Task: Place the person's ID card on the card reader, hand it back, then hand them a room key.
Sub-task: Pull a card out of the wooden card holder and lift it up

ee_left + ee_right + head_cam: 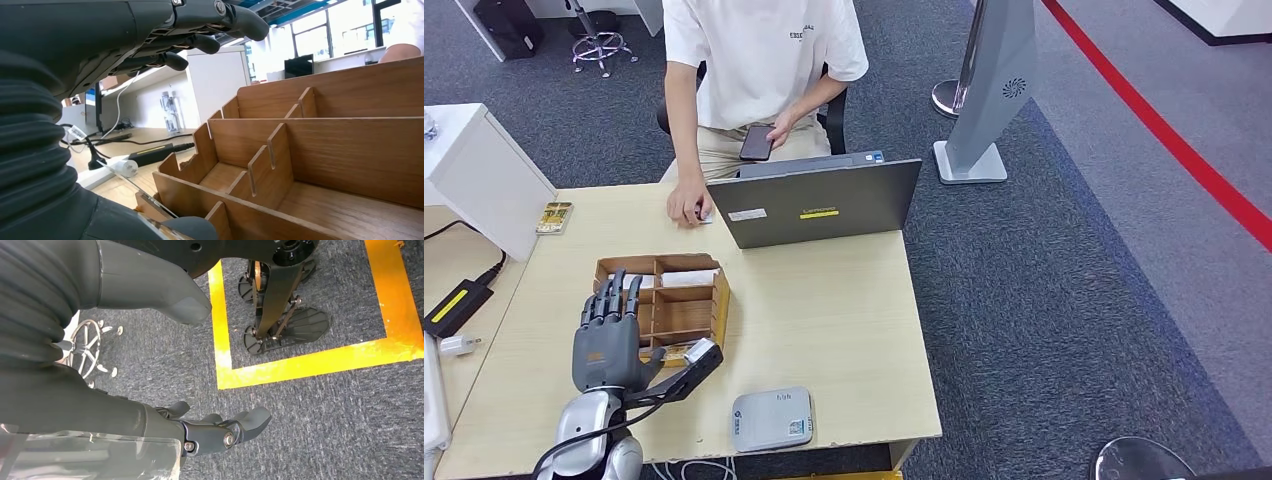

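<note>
Surface: a pale wooden table (844, 310) on grey speckled carpet, with a person (754, 60) seated at the far side behind a grey laptop (824, 205).
Left hand (609, 335): held flat over the slotted plywood organizer (689, 305), fingers straight and spread, holding nothing.
Right hand (200, 432): hangs over the carpet, fingers loosely curled, empty.
Card reader (771, 419): a rounded grey-white pad at the near table edge.
Card: a small white one (705, 216) lies by the person's hand at the far edge.

pale smooth wood-look table (844, 310), plain wooden organizer (720, 318), matt grey laptop (824, 205), rough grey carpet (1064, 300)
</note>
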Robot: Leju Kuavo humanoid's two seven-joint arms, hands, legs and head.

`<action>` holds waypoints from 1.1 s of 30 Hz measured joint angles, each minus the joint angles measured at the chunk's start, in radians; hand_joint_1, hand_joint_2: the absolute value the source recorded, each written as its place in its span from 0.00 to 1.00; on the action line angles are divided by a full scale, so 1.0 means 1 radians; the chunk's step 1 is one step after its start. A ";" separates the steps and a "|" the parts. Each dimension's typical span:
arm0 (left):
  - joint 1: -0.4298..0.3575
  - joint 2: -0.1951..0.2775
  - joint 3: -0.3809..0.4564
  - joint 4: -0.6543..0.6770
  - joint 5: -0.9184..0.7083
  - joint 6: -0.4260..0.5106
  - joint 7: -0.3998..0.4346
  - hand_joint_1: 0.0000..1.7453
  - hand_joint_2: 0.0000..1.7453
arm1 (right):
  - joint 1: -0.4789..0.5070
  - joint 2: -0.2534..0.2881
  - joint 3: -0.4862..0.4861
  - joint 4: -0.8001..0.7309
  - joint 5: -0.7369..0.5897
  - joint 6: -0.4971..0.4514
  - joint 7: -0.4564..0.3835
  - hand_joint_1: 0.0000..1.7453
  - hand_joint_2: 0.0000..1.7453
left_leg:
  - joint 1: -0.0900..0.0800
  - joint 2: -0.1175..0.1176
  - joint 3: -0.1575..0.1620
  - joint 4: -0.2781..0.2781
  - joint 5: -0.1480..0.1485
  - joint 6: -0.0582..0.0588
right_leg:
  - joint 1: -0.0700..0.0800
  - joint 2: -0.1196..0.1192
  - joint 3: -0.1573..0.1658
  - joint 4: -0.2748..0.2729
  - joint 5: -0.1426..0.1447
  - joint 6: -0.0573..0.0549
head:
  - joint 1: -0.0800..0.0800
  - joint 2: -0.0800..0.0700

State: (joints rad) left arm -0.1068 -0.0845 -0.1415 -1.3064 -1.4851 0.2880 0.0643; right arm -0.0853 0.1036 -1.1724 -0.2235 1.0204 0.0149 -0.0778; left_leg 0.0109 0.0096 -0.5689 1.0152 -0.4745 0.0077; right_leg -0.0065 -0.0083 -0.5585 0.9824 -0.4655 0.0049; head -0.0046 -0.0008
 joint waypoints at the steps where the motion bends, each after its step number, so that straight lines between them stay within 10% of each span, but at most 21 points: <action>1: 0.000 0.000 0.000 0.000 0.000 0.000 -0.001 0.00 1.00 | 0.000 0.000 0.000 0.000 0.000 0.000 0.000 0.00 1.00 | 0.000 0.000 0.000 0.000 0.000 0.000 | 0.000 0.000 0.000 0.000 0.000 0.000 | 0.000 0.000; 33: 0.033 -0.006 -0.061 -0.053 0.000 -0.093 0.034 0.00 1.00 | 0.000 0.000 -0.015 0.000 -0.009 -0.012 -0.004 0.00 1.00 | 0.000 0.000 0.000 0.000 0.000 0.000 | 0.000 0.000 0.000 0.000 0.000 0.000 | 0.000 0.000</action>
State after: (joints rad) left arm -0.0742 -0.0904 -0.2029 -1.3595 -1.4851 0.1951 0.0984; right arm -0.0852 0.1034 -1.1877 -0.2235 1.0113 0.0031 -0.0813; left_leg 0.0109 0.0094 -0.5693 1.0152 -0.4745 0.0077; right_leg -0.0065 -0.0085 -0.5586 0.9824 -0.4655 0.0049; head -0.0047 -0.0008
